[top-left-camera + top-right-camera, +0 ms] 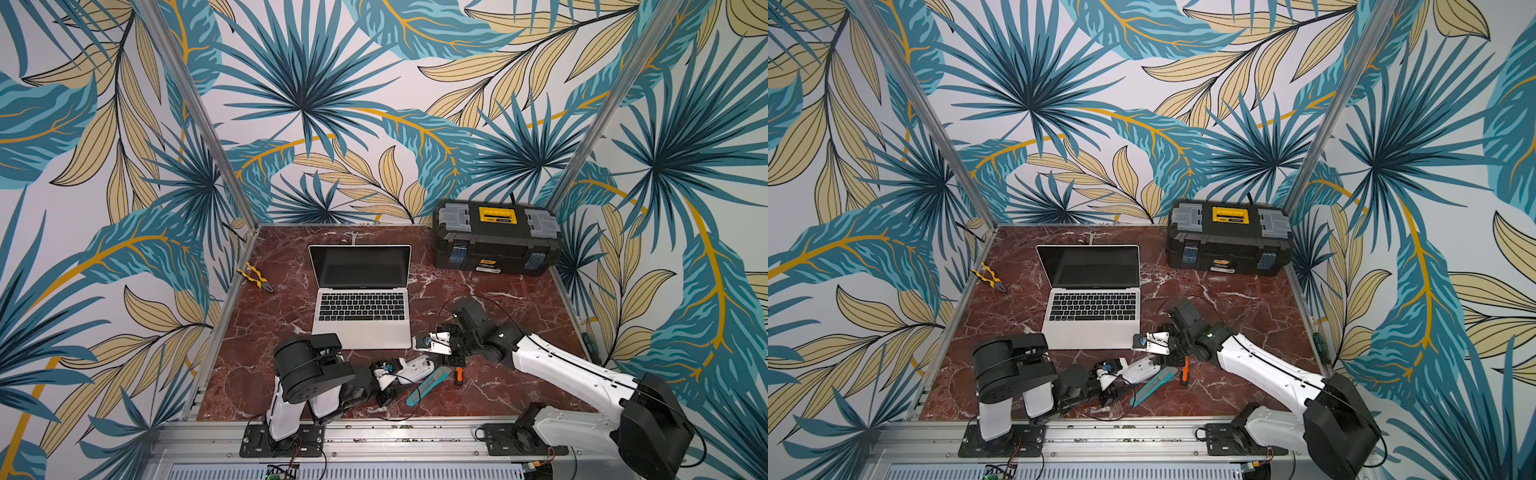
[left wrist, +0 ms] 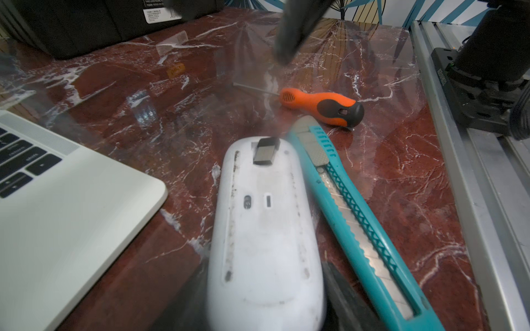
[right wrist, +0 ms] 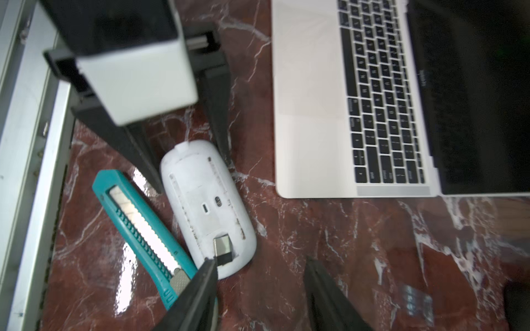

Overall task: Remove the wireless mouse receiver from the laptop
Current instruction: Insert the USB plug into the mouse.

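Note:
The silver laptop point(image 1: 361, 332) point(image 1: 1092, 334) stands open in the middle of the table. A white mouse point(image 1: 417, 368) point(image 2: 263, 243) point(image 3: 206, 206) lies underside up just off the laptop's front right corner. My left gripper point(image 1: 404, 370) point(image 2: 263, 289) point(image 3: 193, 174) is shut on its rear end. The small silver and black receiver point(image 2: 265, 150) point(image 3: 223, 248) sits in a recess at the mouse's other end. My right gripper point(image 1: 449, 360) point(image 3: 259, 259) hovers open over that end, holding nothing. Its fingertips point(image 3: 208, 266) are still well above the receiver's black cap.
A teal utility knife point(image 1: 428, 384) point(image 2: 358, 223) point(image 3: 143, 226) lies against the mouse. An orange screwdriver point(image 1: 458, 376) point(image 2: 321, 107) lies just beyond it. A black-and-yellow toolbox point(image 1: 496, 237) stands at the back right, and pliers point(image 1: 254, 279) lie at the left edge. An aluminium rail point(image 2: 473, 172) runs along the table's front.

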